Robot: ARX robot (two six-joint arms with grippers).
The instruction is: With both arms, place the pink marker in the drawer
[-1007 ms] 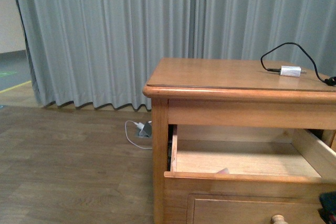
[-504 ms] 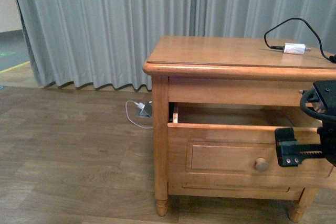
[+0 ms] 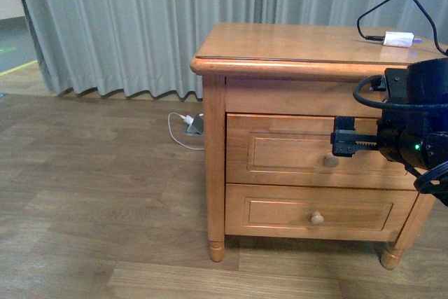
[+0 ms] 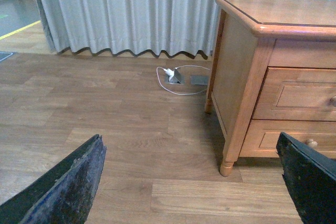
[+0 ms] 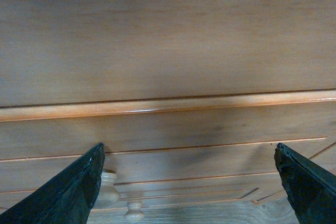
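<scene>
One wooden cabinet [image 3: 280,54] with two drawers: the upper drawer [image 3: 294,150] and the lower drawer [image 3: 280,211], each with one round knob. One white adapter [image 3: 397,38] on top.

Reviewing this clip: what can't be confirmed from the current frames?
- Pink marker: in no view; the shut drawer would hide it.
- Left claw: front view misses it.
- Right claw: bases cut off by the wrist view's edge.
- White adapter: too small for detail.

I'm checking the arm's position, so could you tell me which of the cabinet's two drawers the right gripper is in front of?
The upper drawer: the right gripper sits level with its round knob, while the lower drawer lies well below.
</scene>
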